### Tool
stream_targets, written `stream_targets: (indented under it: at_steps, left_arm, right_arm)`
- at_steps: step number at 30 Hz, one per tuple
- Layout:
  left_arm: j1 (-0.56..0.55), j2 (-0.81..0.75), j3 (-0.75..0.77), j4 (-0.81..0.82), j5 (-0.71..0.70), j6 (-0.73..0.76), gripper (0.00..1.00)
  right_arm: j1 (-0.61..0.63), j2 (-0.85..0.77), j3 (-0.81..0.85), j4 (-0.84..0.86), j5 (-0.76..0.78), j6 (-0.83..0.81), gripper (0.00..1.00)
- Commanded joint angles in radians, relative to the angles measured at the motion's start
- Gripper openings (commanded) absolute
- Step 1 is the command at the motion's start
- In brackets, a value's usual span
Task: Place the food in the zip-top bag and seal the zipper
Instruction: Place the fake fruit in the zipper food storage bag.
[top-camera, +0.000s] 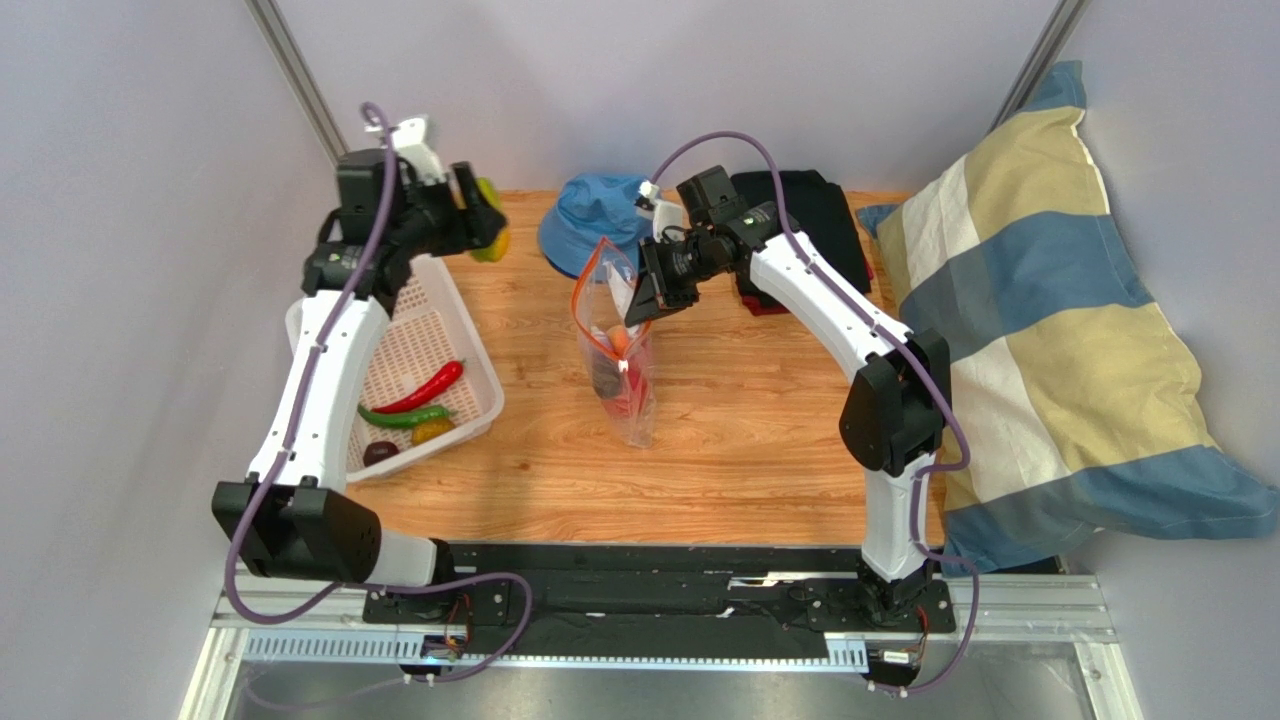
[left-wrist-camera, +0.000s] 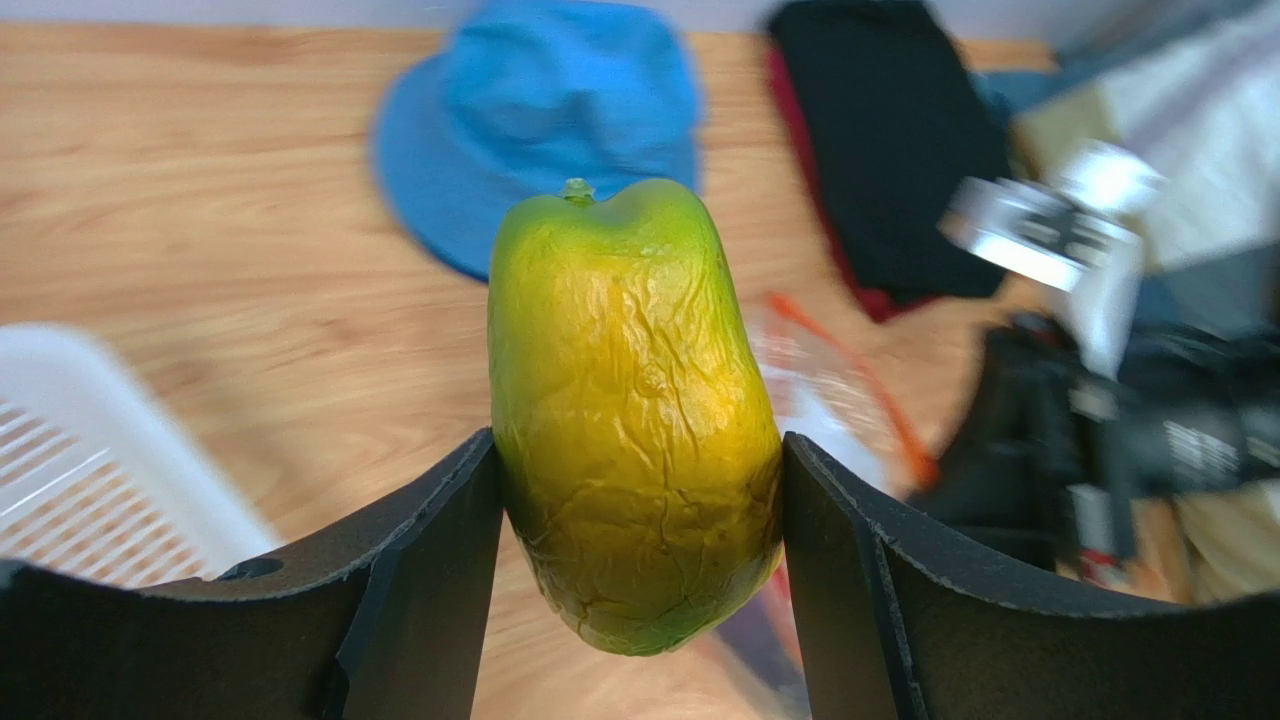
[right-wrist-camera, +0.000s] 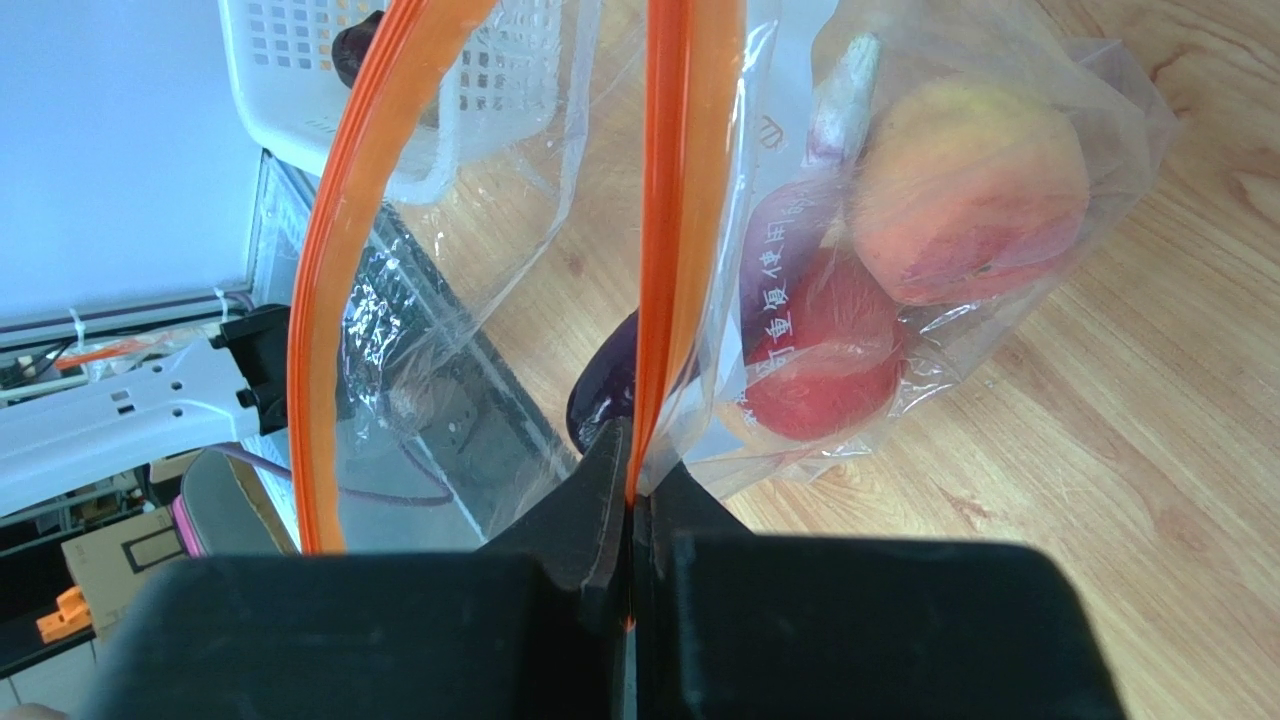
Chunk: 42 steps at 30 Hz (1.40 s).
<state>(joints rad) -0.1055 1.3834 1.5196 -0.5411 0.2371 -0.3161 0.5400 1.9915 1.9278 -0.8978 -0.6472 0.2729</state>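
Observation:
My left gripper (top-camera: 478, 219) is shut on a yellow-green toy fruit (left-wrist-camera: 631, 413), held in the air above the basket's far end, left of the bag. My right gripper (top-camera: 643, 294) is shut on the orange-red zipper strip (right-wrist-camera: 661, 285) of the clear zip-top bag (top-camera: 619, 353) and holds its mouth open above the table. The strip's other side (right-wrist-camera: 343, 255) bows away. Inside the bag are a peach (right-wrist-camera: 969, 188), a red apple (right-wrist-camera: 819, 368) and a dark purple piece (right-wrist-camera: 601, 402). A red chili (top-camera: 421, 387), a green chili (top-camera: 403, 416), a yellow piece (top-camera: 433, 431) and a dark purple piece (top-camera: 380, 452) lie in the basket.
The white mesh basket (top-camera: 394, 353) stands at the left. A blue hat (top-camera: 601, 218) and dark folded cloth (top-camera: 819, 225) lie at the back. A striped pillow (top-camera: 1052, 330) fills the right side.

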Motion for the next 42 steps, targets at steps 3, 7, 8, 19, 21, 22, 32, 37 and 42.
stream_targets:
  at_steps: [3, 7, 8, 19, 21, 22, 32, 37, 42]
  left_arm:
    - [-0.227, -0.069, -0.013, 0.086, -0.097, 0.025, 0.30]
    - [-0.313, -0.076, -0.087, 0.082, -0.104, 0.015, 0.30]
    - [-0.344, -0.076, -0.101, 0.082, -0.105, 0.012, 0.30]
    - [-0.439, -0.060, -0.242, 0.056, -0.108, -0.044, 0.34]
    - [-0.439, -0.046, -0.248, 0.014, -0.127, -0.044, 0.39]
    - [-0.439, -0.038, -0.246, -0.006, -0.137, -0.044, 0.42]
    - [-0.438, 0.036, -0.139, -0.109, -0.057, -0.017, 0.99]
    - [-0.422, -0.030, -0.067, -0.132, -0.027, 0.017, 0.99]
    - [-0.181, -0.166, -0.084, -0.175, 0.108, 0.077, 0.99]
  right_arm:
    - [0.008, -0.045, -0.007, 0.042, -0.023, 0.019, 0.00]
    - [0.008, -0.057, -0.019, 0.043, -0.020, 0.015, 0.00]
    - [0.008, -0.060, -0.021, 0.045, -0.020, 0.017, 0.00]
    - [0.008, -0.089, -0.035, 0.046, -0.029, 0.017, 0.00]
    - [0.008, -0.097, -0.039, 0.043, -0.028, 0.012, 0.00]
    - [0.008, -0.102, -0.041, 0.043, -0.028, 0.009, 0.00]
    - [0.008, -0.132, -0.059, 0.028, -0.016, -0.018, 0.00]
    - [0.008, -0.143, -0.078, 0.033, -0.019, -0.024, 0.00]
    - [0.006, -0.151, -0.075, 0.030, -0.014, -0.034, 0.00]
